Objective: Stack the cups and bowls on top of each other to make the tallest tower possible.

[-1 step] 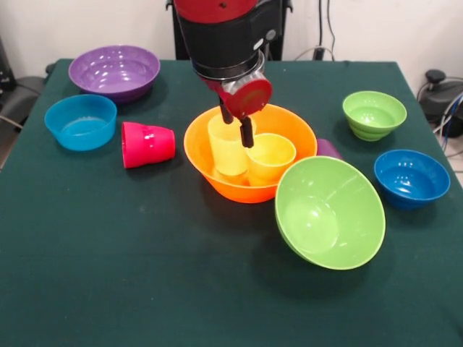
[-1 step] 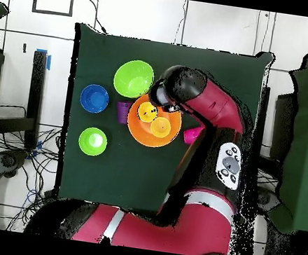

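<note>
Moving above the orange bowl [image 1: 249, 155], the gripper [image 1: 237, 123] has its fingers spread apart, clear of the pale yellow cup's [image 1: 226, 144] rim. Next it probably must move away, open, toward the large lime green bowl.

Bright, even light falls from above. The bowls throw only soft, short shadows on the dark green surface [image 1: 108, 275], darkest under the tilted large lime green bowl [image 1: 330, 212]. Pale glare streaks the glossy insides of the purple bowl [image 1: 114, 71] and both blue bowls. The front view is slightly soft.
</note>
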Controlling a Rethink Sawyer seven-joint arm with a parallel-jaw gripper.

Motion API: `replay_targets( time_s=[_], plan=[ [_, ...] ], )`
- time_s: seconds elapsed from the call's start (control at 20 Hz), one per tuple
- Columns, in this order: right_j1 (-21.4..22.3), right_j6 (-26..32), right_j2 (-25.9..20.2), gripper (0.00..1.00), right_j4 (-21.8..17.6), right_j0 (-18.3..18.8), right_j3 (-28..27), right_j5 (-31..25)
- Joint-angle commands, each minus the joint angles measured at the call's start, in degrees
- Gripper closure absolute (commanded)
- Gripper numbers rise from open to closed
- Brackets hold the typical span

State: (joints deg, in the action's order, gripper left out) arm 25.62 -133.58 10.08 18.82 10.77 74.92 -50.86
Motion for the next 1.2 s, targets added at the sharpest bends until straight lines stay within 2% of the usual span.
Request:
replay_targets(
  time_s=[0.05,0.1,0.25,0.85,1.2],
  plan=[
    [-5.86,-14.99,-0.49,0.00,0.15,-1.94,-15.28,-10.17],
    [-7.41,-15.67,0.14,0.00,-0.10,-2.17,-18.65,-12.00],
    [-9.50,-16.34,0.59,0.00,0.19,-2.44,-22.55,-14.08],
    [-12.70,-18.29,-0.97,0.00,4.07,-3.93,-25.30,-12.01],
    [-12.85,-17.31,-2.08,0.00,6.30,-3.80,-25.74,-13.88]
  ],
)
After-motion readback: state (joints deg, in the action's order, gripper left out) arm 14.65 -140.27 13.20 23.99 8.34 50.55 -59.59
